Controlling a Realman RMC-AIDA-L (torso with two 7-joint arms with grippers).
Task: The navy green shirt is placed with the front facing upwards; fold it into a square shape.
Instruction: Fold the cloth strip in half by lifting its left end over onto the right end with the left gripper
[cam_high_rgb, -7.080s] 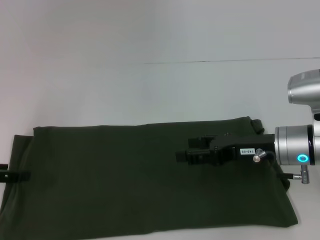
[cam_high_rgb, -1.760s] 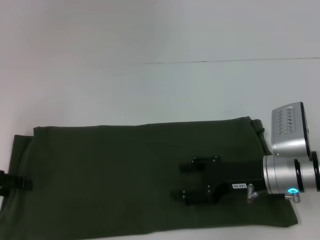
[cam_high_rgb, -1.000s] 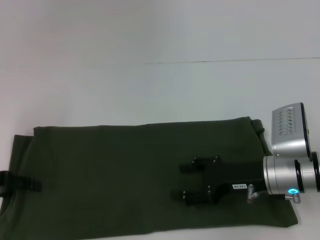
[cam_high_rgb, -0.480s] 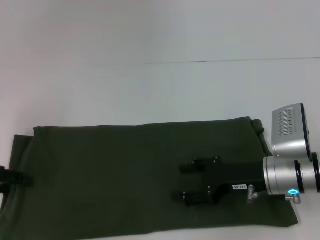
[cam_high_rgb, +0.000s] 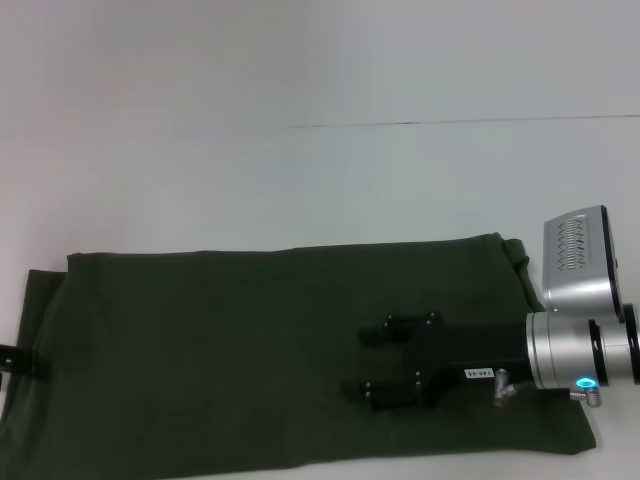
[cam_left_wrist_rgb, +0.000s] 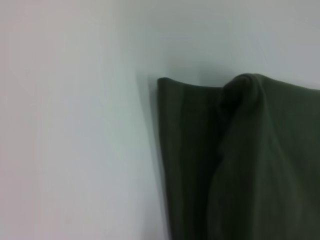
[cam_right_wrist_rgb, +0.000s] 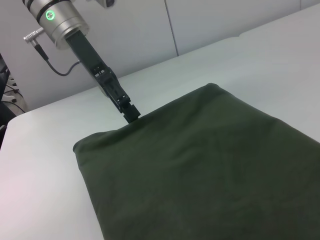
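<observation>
The navy green shirt (cam_high_rgb: 250, 350) lies on the white table as a long flat band running left to right, plain side up with no lettering showing. My right gripper (cam_high_rgb: 375, 357) hovers over its right part, open, its two black fingers spread above the cloth. My left gripper (cam_high_rgb: 18, 358) only peeks in at the shirt's left end. The right wrist view shows that left gripper (cam_right_wrist_rgb: 129, 112) reaching down to the far edge of the shirt (cam_right_wrist_rgb: 200, 165). In the left wrist view a corner of the shirt (cam_left_wrist_rgb: 240, 165) has a small raised fold.
White table (cam_high_rgb: 300, 180) stretches beyond the shirt, with a thin seam line (cam_high_rgb: 450, 122) across it. The shirt's near edge lies close to the bottom of the head view. Grey wall panels (cam_right_wrist_rgb: 150, 30) stand behind the table.
Over the last second my left gripper has drawn back to the left, its fingertips still over the shirt's left end. The right gripper came down and turned, then held still; the shirt has stayed put since 1.8 s ago.
</observation>
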